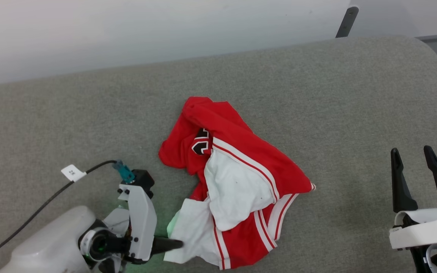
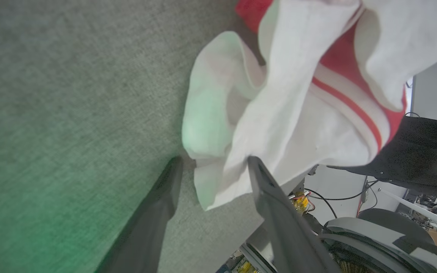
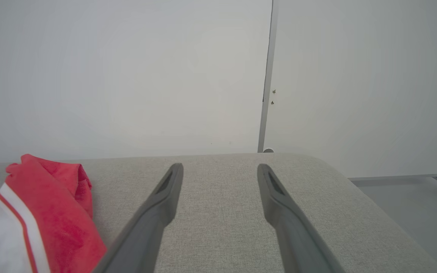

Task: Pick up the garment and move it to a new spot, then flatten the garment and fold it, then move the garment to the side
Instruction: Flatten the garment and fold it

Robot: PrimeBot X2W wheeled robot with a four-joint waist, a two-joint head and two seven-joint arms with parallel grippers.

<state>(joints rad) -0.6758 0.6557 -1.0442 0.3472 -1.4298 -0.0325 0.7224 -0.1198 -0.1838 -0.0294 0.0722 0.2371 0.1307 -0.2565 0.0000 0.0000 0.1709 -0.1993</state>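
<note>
Cloth hangs between the parted fingers of the left gripper [image 2: 214, 160]. It is the edge of a white sleeve [image 2: 279, 94] belonging to the garment [image 1: 241, 167], a crumpled red jersey-style shirt with white short sleeves and red-white striped trim. The jaws are spread and not yet pinched, with one fingertip meeting the sleeve fabric and the other lying beside it.

The garment sits in a heap on the middle of the grey fabric-covered bench [image 1: 89, 113], reaching the bench's near edge. Its long axis runs from a red bunch on the far side to the white and striped end on the near side. That near end is where the left gripper comes in from the bench's left.

The right gripper [image 1: 411, 151] is released and empty, well apart from the garment towards the bench's right end. The left arm is therefore clearly the nearer one, and closing it on the sleeve looks like the pick-up's next step.
</note>
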